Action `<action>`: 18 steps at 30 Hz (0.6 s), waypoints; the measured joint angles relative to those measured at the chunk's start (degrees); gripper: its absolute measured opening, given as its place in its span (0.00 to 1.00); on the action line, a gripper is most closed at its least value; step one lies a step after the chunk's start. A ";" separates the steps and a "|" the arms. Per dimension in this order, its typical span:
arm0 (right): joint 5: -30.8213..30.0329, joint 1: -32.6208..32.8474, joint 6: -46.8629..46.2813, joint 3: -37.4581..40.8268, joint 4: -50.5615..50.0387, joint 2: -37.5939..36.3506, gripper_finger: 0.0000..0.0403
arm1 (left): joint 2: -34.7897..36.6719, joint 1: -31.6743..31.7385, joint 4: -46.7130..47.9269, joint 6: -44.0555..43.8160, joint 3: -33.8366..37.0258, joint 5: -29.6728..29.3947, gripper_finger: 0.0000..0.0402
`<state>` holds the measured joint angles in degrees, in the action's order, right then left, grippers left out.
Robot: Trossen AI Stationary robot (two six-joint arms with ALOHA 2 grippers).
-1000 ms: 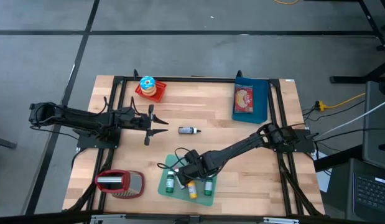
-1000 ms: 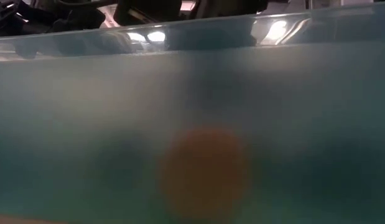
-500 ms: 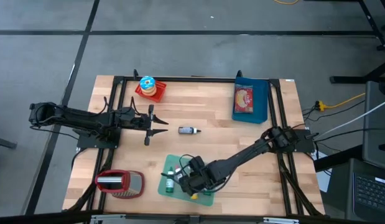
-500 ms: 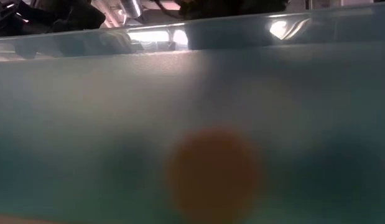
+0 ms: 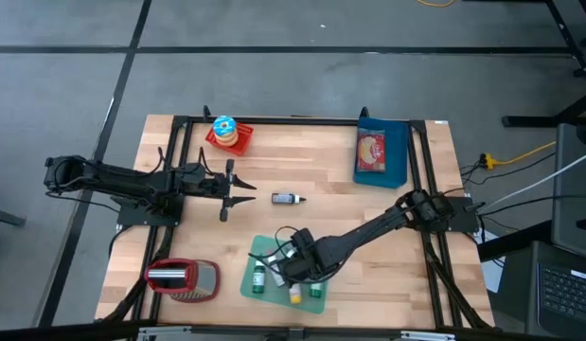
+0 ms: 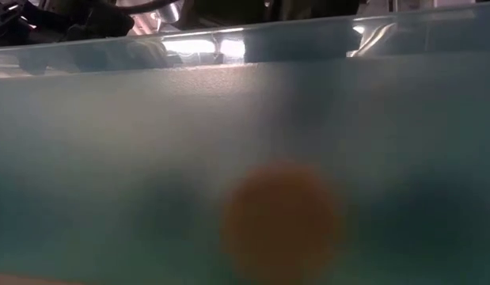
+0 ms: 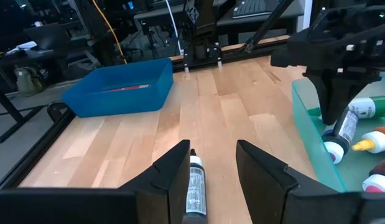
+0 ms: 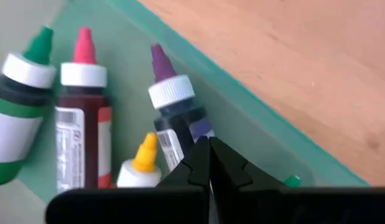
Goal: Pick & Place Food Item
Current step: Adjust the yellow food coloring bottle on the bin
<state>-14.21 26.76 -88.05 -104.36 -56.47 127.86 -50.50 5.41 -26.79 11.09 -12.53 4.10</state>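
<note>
Your right gripper (image 8: 209, 163) hangs over the green tray (image 5: 316, 301), jaws pressed together, empty. The purple-capped bottle (image 8: 176, 118) lies just ahead of the jaws, its long axis in line with them.

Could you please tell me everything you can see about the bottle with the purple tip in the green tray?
The purple-tipped bottle is a small squeeze bottle, seemingly plastic, with a pointed purple nozzle, a white ribbed cap and a dark body bearing a printed label. It lies on its side in the green tray, close to the tray's rim. The right gripper, shut, is directly over its body; whether they touch cannot be told. A yellow-tipped bottle lies beside it.
</note>
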 joint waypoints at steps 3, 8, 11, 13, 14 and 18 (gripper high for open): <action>1.75 -0.02 -0.07 0.00 -0.31 0.48 0.01 | -0.01 0.00 0.01 0.00 0.01 0.00 0.31; 8.18 0.18 -1.87 0.00 1.36 0.47 0.00 | 0.00 0.00 0.37 -0.02 0.02 0.02 0.31; 9.69 0.66 -2.66 0.00 6.21 0.47 0.00 | -0.01 -0.04 0.45 -0.02 0.02 0.02 0.31; 9.86 0.87 -2.62 0.00 10.71 0.47 0.00 | 0.00 -0.04 0.46 -0.02 0.01 0.04 0.31; 9.54 0.91 -2.62 0.00 13.03 0.47 0.00 | 0.00 -0.04 0.46 -0.04 0.02 0.02 0.31; 6.69 1.07 -2.43 0.00 17.99 0.48 0.00 | 0.00 -0.04 0.66 -0.02 0.02 0.04 0.31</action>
<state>-7.52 27.83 -90.48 -104.36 -38.48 128.34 -50.50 5.37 -26.13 11.07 -12.51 4.14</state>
